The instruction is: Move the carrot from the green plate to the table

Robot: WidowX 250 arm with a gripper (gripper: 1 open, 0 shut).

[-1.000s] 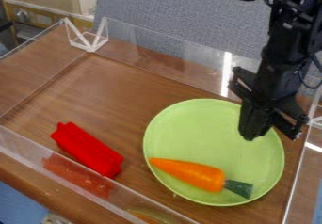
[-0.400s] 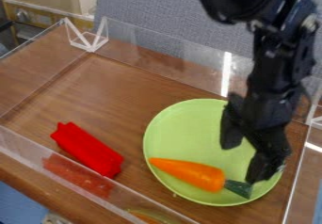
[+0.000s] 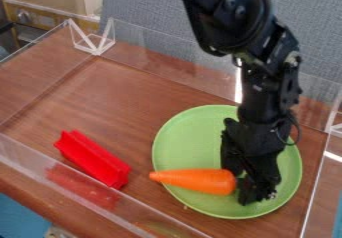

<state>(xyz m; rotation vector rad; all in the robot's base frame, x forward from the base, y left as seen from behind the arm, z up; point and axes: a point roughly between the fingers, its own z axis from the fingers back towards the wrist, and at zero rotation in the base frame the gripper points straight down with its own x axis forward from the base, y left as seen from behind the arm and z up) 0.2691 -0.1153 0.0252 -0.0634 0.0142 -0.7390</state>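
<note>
The orange carrot (image 3: 191,180) lies on its side at the front of the light-green plate (image 3: 190,140), its tip pointing left. My black gripper (image 3: 253,185) has come straight down on the carrot's thick right end. Its fingers (image 3: 242,169) stand on either side of that end and close against it, hiding the green stub. The carrot still rests on the plate. The plate sits at the right of the reddish-brown wooden table (image 3: 127,102).
A red rectangular block (image 3: 91,158) lies on the table to the left of the plate, near the front clear wall (image 3: 40,165). Clear acrylic walls border the table, and the right wall (image 3: 317,197) stands close to the plate.
The gripper has dropped from above the plate's right side onto the carrot's thick end. Its fingers spread and then narrowed around the carrot. The carrot shifted slightly to the left.
</note>
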